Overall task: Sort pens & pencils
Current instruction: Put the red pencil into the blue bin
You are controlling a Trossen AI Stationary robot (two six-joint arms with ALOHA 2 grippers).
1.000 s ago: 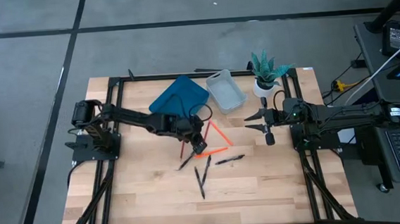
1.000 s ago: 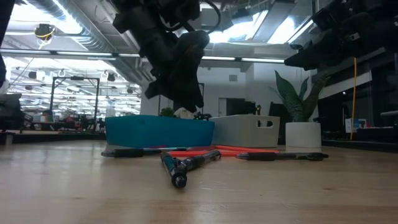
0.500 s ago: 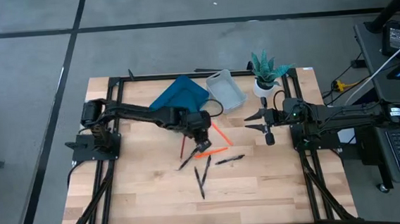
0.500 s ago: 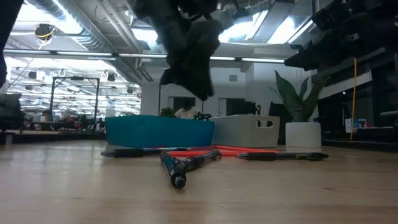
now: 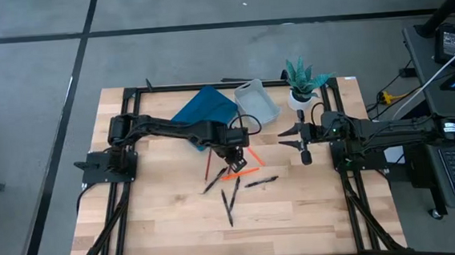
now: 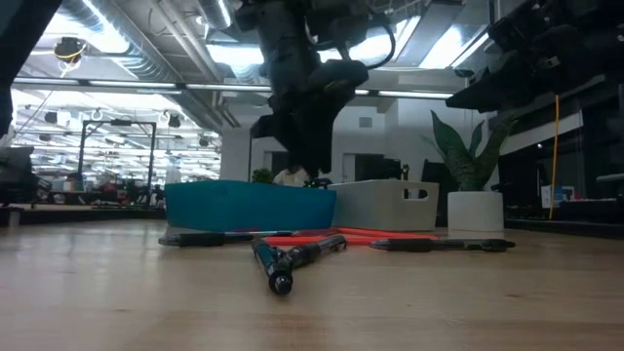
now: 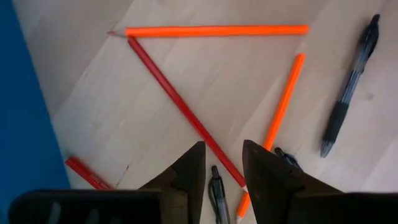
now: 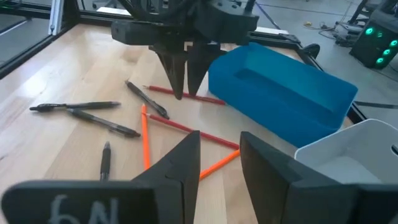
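Note:
Several black pens (image 5: pixel 261 181) lie flat on the wood near the table's middle, some of them (image 7: pixel 348 93) in the left wrist view. Red and orange pencils (image 5: pixel 239 173) lie flat among them in a rough triangle. A red pencil (image 7: pixel 180 106) runs right below my left gripper (image 7: pixel 222 158). That gripper (image 5: pixel 233 149) hangs open above the pencils, fingers pointing down, clear of the table in the low view (image 6: pixel 308 166). My right gripper (image 5: pixel 303 144) waits open at the table's right side, beside the plant.
A blue tray (image 5: pixel 204 107) and a white bin (image 5: pixel 255 103) stand on the far side of the pile, and a potted plant (image 5: pixel 303 82) stands at the far right. Bare wood lies toward the near edge (image 5: pixel 243 231).
My left gripper has turned a little over the red and orange pencils, staying above the table. The pens and pencils have not moved.

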